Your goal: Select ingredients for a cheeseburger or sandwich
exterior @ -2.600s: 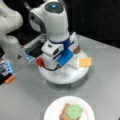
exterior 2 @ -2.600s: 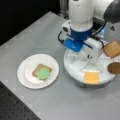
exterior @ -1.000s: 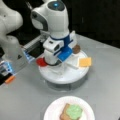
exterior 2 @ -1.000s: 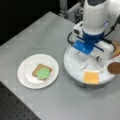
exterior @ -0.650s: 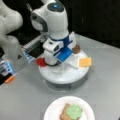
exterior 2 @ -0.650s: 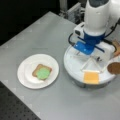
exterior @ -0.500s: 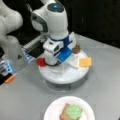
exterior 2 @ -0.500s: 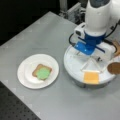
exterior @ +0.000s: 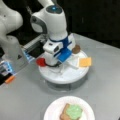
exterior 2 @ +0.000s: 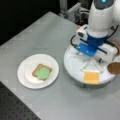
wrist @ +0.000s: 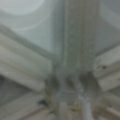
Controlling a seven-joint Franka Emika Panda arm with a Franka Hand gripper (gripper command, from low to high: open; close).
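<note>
We have the gripper (exterior: 55, 65) down low on the tray (exterior: 75, 75), jaws hidden, sandwich (exterior 2: 41, 72) half-built on the near plate (exterior 2: 26, 80); a dragged divider could scatter ingredients.

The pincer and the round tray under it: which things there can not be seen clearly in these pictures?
- The pincer: in both front views the arm's own body hides its tips.
- Red tomato disc: partly behind the arm in a front view.
- Brown piece: cut off by a front view's right edge.
- Wrist view: only the blurred white divided tray, no ingredient recognisable.
</note>
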